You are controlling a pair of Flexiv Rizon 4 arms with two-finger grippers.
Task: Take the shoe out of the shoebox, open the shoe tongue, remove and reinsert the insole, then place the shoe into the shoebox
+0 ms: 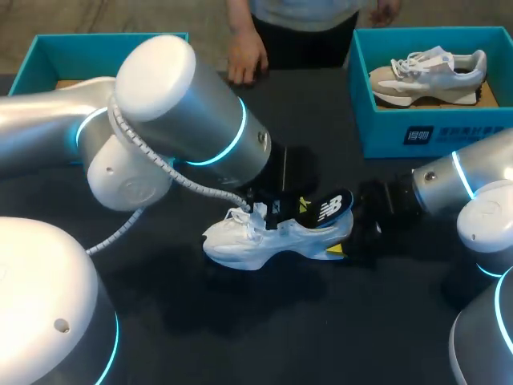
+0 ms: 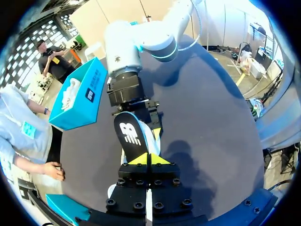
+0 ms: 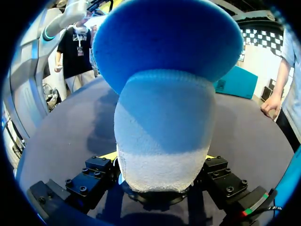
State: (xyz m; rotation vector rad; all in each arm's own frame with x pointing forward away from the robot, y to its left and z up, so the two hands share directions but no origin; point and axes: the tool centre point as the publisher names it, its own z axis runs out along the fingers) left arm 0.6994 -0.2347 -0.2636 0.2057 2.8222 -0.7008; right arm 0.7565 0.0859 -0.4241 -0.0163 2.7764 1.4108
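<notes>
– Where is the shoe now?
– The white shoe (image 1: 256, 241) lies on the table (image 1: 280, 321), near the middle, outside both boxes. The black insole (image 1: 330, 207) sticks up from its heel.
– And your grippers?
– My right gripper (image 3: 161, 160) holds the heel, with one finger on each side of it. On my left gripper (image 2: 149, 159) the yellow tips are pressed nearly together at the end of the insole, and I see it as pinching that end.
– What is in the boxes?
– The right box (image 1: 425, 136) contains a second shoe (image 1: 429, 72), beige and white. The left box (image 1: 48, 48) is mostly hidden behind my left arm, so I cannot tell what it holds. A hand (image 1: 244, 60) rests on the far edge of the table.
</notes>
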